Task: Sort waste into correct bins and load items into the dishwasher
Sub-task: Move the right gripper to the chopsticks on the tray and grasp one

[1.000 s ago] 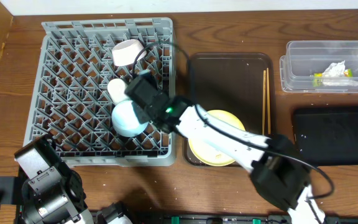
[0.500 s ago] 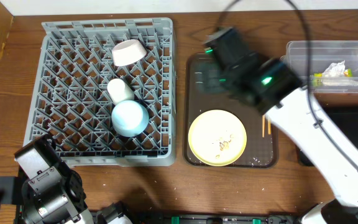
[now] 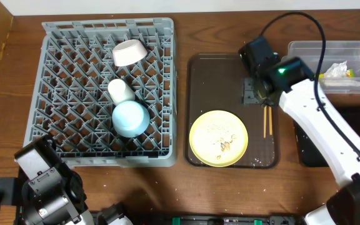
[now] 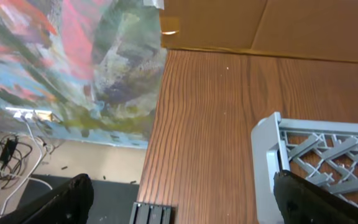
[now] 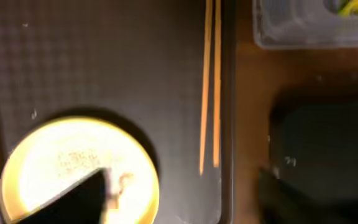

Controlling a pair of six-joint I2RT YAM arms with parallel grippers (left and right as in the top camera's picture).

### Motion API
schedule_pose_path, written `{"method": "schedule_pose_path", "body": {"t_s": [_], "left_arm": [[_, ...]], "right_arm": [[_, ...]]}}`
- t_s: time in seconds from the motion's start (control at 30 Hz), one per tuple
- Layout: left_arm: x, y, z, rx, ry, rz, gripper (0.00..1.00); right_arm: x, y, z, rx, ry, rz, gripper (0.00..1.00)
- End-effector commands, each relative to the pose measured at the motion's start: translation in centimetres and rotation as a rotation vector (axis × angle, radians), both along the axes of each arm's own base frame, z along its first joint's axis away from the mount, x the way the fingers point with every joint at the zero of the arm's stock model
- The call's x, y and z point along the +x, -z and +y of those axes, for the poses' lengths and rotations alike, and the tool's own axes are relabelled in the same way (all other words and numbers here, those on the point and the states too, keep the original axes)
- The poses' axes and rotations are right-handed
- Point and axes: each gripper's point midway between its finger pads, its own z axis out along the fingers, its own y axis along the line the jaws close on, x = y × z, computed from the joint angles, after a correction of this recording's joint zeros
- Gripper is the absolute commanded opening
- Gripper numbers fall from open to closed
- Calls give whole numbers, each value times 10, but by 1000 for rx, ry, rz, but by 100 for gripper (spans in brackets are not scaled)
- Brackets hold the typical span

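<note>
The grey dishwasher rack (image 3: 74, 94) holds the white bowl (image 3: 129, 52), the white cup (image 3: 121, 90) and the light-blue saucer (image 3: 130, 118). The pale-yellow plate (image 3: 218, 138) with food crumbs (image 3: 225, 145) lies on a dark-brown tray (image 3: 220, 81). The chopsticks (image 5: 210, 81) lie along the tray's right side. My right gripper (image 3: 254, 94) hovers above them, open and empty (image 5: 185, 199). The clear bin (image 3: 333, 65) holds the wrapper (image 3: 330, 80) and the tissue (image 3: 337, 69). The black bin (image 3: 349, 134) is partly hidden by my right arm. My left gripper (image 4: 179, 205) stands open over the table by the rack's corner (image 4: 272, 143).
The left arm's base (image 3: 42, 181) sits at the table's front left, below the rack. A cardboard wall (image 4: 260, 25) stands behind the table's far left edge. Beyond the front edge the floor (image 4: 61, 162) shows.
My right arm has left the saucer in the rack and swung right across the tray. It now hangs over the chopsticks with its jaws apart. The left arm has not moved.
</note>
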Motion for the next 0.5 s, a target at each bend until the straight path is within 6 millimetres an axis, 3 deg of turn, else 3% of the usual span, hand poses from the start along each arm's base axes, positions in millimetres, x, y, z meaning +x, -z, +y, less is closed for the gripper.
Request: {"method": "schedule_pose_path", "body": {"t_s": [0.0,0.13,0.27,0.47], "left_arm": [[-2,-5,1,12,-20,-21,94],[-2,-5,1,12,-20,-21,94],[-2,-5,1,12,-20,-21,94],[-2,-6,1,13,-20,-22,94]], "right_arm": [[8,31,-15,-4,80,-15,51],[16,63,-25,21,141,-30,41],[24,92,-37,21,145,-12,41],[24,136,-33,71,58,108,36]]}}
